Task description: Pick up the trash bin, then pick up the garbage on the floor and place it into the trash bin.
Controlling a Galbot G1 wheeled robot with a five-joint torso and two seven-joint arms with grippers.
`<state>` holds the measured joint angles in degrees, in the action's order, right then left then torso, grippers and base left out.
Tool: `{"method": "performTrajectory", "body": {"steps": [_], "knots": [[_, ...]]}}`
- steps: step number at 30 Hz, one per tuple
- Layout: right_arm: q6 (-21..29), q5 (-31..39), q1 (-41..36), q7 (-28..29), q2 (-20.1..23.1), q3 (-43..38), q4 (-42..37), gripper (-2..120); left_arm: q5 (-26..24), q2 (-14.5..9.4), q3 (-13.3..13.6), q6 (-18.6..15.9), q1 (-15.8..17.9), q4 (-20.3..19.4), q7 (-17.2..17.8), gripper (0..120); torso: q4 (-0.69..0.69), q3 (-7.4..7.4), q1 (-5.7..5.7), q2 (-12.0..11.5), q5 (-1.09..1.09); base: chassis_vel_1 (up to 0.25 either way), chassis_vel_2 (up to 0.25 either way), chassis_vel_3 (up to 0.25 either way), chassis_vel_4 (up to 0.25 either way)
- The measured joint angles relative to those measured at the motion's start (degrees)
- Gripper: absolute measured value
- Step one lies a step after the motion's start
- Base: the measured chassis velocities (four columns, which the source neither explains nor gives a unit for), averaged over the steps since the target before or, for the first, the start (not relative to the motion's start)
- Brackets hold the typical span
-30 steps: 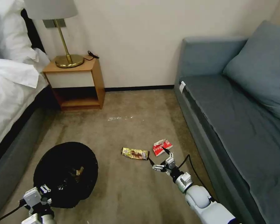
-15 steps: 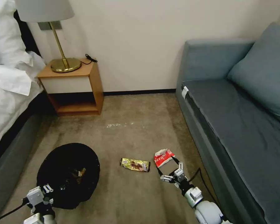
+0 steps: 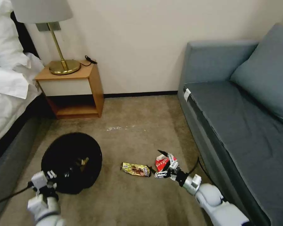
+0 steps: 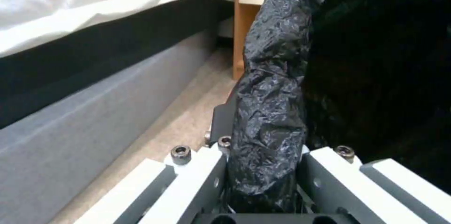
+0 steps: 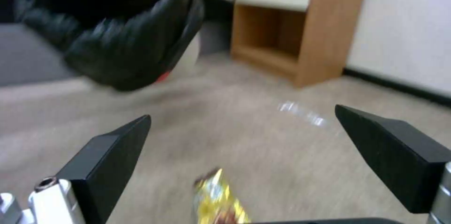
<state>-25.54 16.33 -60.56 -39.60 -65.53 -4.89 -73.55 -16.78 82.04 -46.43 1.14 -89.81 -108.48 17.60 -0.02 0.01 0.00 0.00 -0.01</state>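
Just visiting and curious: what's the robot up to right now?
Left gripper clamped on trash bin rim. Right gripper open over red-white wrapper, gold wrapper alongside. Nothing in the way.

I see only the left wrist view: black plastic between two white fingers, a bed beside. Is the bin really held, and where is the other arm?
Observer: The head view agrees: the left gripper is shut on the near rim of the trash bin.
Operator: And the right arm?
Observer: The right gripper is open, low over the carpet, at the red-white wrapper.
Operator: Is any other garbage near?
Observer: Yes, a gold-brown bar wrapper lies on the carpet between the bin and the red-white one.
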Motion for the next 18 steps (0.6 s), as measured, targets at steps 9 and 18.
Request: {"method": "performTrajectory", "body": {"steps": [9,18], "knots": [[3.5,-8.99,9.02,-7.95,-4.8,0.0,14.65,100,-1.02,-2.81,-1.08,0.0,3.12,6.87,0.02,3,0.03,0.0,0.0,0.0,0.01,0.0,0.0,0.0,0.0],[6.94,-16.63,18.3,-8.98,-9.6,-0.14,27.52,100,-0.35,-4.39,-1.4,0.6,5.79,10.63,0.09,3,0.02,0.0,0.0,0.0,0.0,0.0,0.0,0.0,0.0]]}}
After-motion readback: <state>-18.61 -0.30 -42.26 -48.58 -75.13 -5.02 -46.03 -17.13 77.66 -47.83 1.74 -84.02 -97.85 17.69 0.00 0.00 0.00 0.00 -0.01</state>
